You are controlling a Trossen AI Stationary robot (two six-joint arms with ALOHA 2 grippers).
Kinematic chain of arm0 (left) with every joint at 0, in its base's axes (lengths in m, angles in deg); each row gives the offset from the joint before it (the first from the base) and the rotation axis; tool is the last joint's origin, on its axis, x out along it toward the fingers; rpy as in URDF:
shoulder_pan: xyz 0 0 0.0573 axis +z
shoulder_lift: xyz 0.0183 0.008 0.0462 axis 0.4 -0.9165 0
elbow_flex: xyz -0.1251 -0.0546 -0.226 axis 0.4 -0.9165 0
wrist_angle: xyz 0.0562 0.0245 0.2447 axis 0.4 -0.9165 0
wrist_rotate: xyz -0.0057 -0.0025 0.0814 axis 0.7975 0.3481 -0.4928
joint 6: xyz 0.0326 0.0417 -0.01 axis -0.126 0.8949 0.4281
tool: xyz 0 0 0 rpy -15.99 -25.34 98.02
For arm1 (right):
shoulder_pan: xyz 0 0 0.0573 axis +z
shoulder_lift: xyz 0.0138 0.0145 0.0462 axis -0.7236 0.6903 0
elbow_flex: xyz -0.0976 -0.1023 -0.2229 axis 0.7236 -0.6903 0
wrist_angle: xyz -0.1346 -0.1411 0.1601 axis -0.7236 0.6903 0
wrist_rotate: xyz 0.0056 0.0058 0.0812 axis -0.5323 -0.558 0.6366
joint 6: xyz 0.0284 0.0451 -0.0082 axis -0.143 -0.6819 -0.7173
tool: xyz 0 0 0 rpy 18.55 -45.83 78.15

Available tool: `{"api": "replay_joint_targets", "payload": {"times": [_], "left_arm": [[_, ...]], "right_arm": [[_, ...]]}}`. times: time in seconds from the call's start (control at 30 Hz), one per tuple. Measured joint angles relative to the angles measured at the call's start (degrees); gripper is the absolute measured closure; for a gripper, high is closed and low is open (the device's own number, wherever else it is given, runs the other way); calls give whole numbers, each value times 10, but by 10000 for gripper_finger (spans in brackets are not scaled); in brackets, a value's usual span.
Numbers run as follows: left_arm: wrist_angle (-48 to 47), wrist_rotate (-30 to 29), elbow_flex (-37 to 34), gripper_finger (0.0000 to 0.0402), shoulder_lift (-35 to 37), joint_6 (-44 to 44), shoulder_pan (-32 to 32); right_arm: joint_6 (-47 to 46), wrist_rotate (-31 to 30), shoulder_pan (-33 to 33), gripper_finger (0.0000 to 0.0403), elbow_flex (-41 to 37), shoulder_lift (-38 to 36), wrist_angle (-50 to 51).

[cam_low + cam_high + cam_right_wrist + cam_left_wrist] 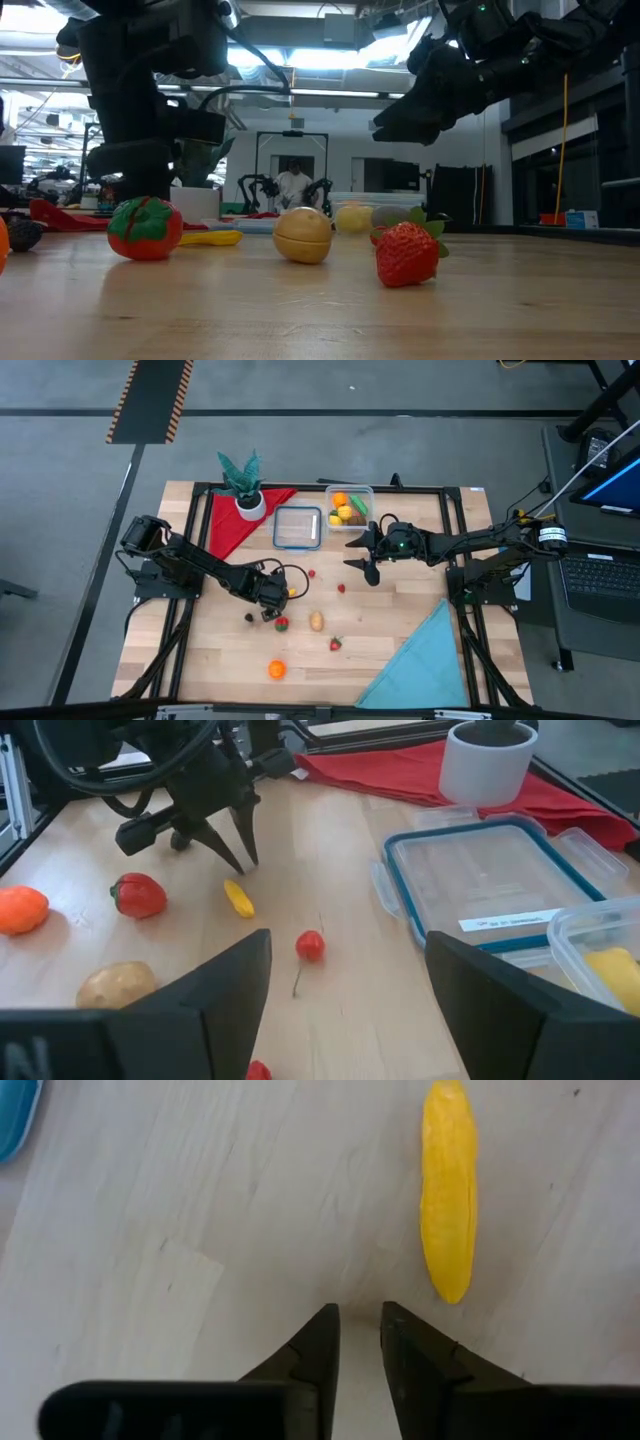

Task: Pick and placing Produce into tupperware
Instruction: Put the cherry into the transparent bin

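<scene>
The left wrist view shows what the high view hides: the left gripper [360, 1330] points down at bare wood, its fingers nearly together with only a thin gap, holding nothing, and a yellow toy banana [448, 1190] lies just beside them. From above, the tupperware [349, 506] sits at the desk's far edge with several produce pieces already inside; a tomato [282, 624], a potato [316, 622], a strawberry [336, 644] and an orange [276, 670] lie loose mid-desk. The right gripper [364, 555] hangs wide open and empty near the tupperware (the flat blue-rimmed lid [480, 885] lies next to it). The low view alone reveals a person [293, 183] seated in the room behind.
</scene>
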Motion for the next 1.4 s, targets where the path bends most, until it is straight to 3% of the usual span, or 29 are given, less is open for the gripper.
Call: {"api": "replay_joint_targets", "payload": {"times": [0.5,0.9,1.1,1.4], "left_arm": [[6,-22,-1,306,0,29,0],[6,-108,-1,299,0,43,0],[3,-121,-1,291,9,63,-16],[-11,-241,-32,256,63,21,-58]], "right_arm": [[1,7,3,137,0,0,-9],[30,16,57,137,57,16,10],[30,14,51,137,122,67,103],[61,14,52,137,226,188,207]]}}
